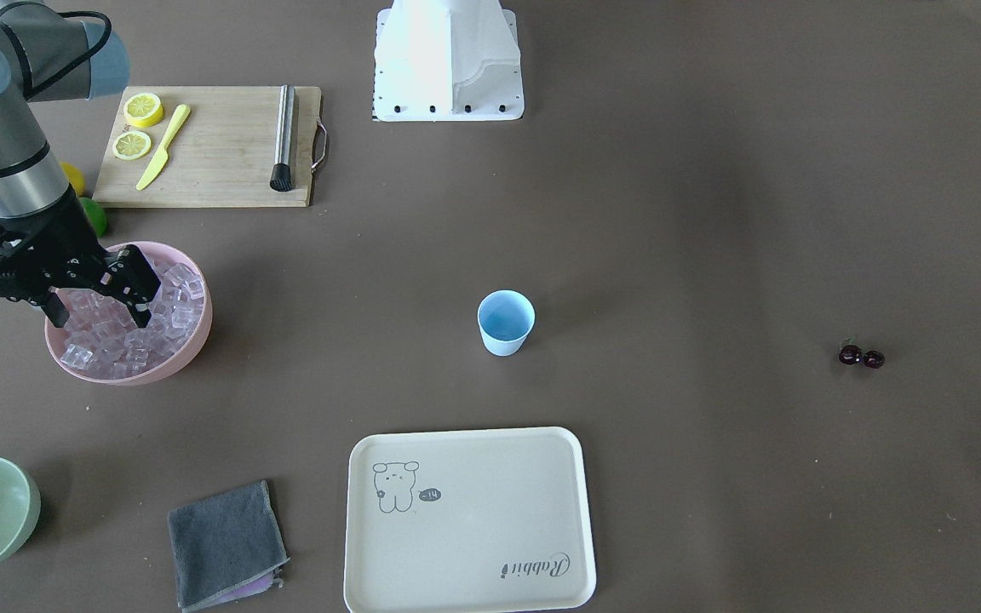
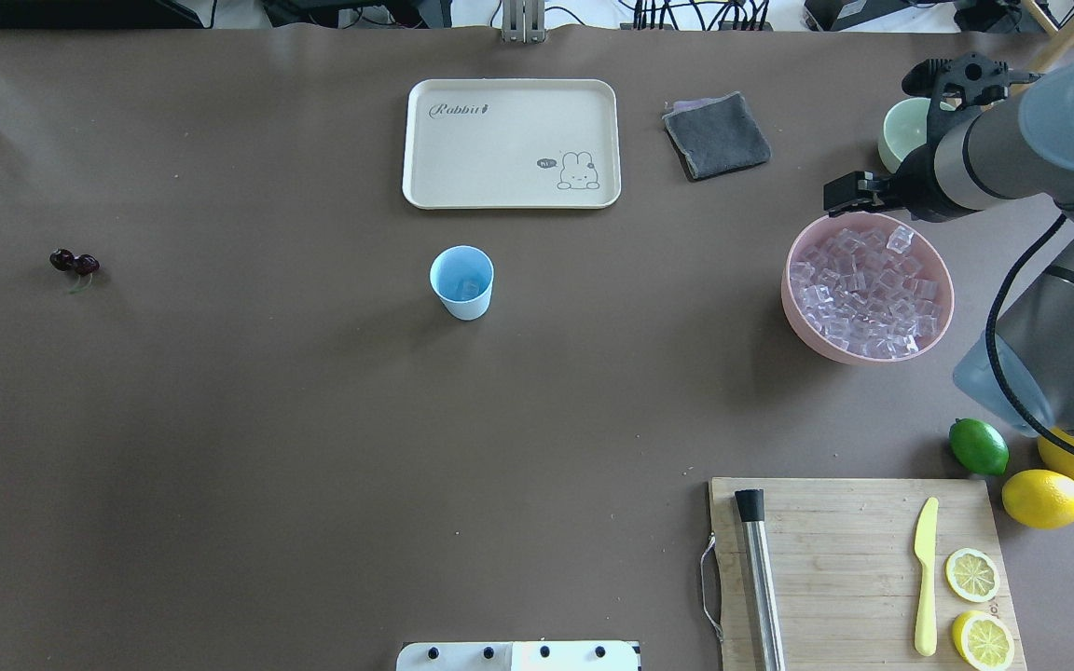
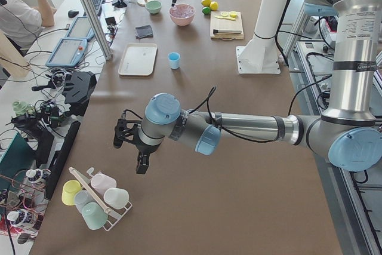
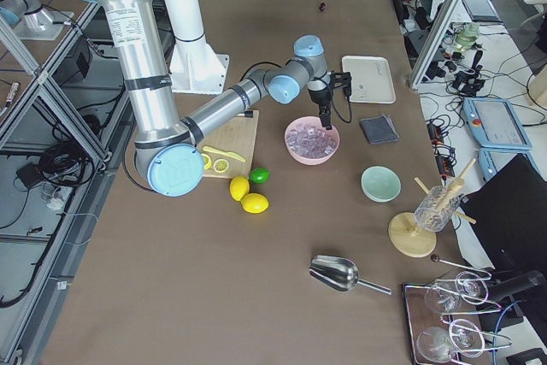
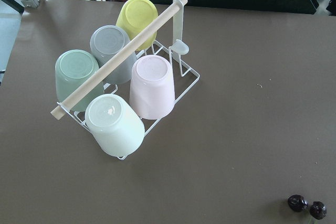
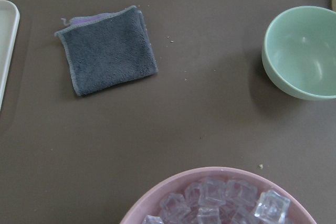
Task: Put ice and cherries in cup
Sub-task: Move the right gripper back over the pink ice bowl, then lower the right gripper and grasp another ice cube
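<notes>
Right gripper [image 1: 99, 313]: held over the pink bowl [image 1: 194, 336], fingers spread wide, nothing gripped (tips are seen well above the ice).
Left gripper [image 3: 130, 150]: shown only in the side view, well apart from the cup; its fingers are spread wide.
Ice [image 1: 129, 332]: heaped in the bowl.
Cup [image 1: 505, 323]: stood upright on the table [image 1: 712, 213], between bowl and cherries, near the tray [image 1: 490, 519].
Cherries [image 1: 861, 356]: laid on the table, well apart from the cup.
</notes>
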`<state>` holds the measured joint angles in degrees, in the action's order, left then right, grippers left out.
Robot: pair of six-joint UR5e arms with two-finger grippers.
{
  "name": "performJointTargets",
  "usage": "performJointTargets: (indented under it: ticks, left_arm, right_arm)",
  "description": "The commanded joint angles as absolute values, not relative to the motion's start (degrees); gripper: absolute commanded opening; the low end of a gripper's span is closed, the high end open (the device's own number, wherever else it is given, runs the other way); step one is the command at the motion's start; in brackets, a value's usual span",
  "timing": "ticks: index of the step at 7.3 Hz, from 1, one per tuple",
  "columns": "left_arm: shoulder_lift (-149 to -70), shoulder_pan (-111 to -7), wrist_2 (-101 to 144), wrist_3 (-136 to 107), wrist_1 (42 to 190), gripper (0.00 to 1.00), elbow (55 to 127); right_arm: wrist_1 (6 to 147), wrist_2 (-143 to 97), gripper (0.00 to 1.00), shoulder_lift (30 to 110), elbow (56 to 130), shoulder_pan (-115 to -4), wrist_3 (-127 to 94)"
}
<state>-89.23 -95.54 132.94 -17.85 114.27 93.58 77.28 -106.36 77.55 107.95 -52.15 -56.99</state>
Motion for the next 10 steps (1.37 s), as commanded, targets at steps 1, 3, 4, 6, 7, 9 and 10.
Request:
performJointTargets:
  ticks: [1, 3, 4, 6, 7, 9, 10]
  left_arm:
    - [-88.95, -95.45, 132.89, -17.75, 115.05, 0.98, 93.6]
    - [-89.3, -95.45, 132.89, -17.67, 115.05, 0.98, 93.6]
    - [-89.47, -95.45, 132.89, -17.67, 115.05, 0.98, 93.6]
    - [-89.56, -95.45, 132.89, -17.67, 115.14, 0.98, 93.6]
    - [-89.47, -95.45, 132.89, -17.67, 115.48, 0.98, 93.6]
    - [-89.12, -95.45, 132.8, -17.67, 115.84, 0.98, 93.52]
    - [-88.95, -95.45, 132.8, -17.67, 115.93, 0.98, 93.6]
  right_arm:
    - [77.26, -101.45, 1.0, 78.75, 107.67, -51.95, -66.49]
    - [77.34, -94.79, 0.99, 78.14, 106.27, -48.37, -75.46]
    - [77.34, -91.96, 0.98, 77.96, 105.3, -46.51, -76.89]
    - [77.43, -91.58, 0.82, 78.66, 105.12, -45.88, -78.05]
    - [77.43, -90.45, 0.82, 78.66, 104.25, -45.79, -78.05]
    - [77.43, -89.91, 0.82, 78.75, 103.01, -45.7, -78.22]
    - [77.43, -89.91, 0.82, 78.75, 103.09, -45.44, -78.31]
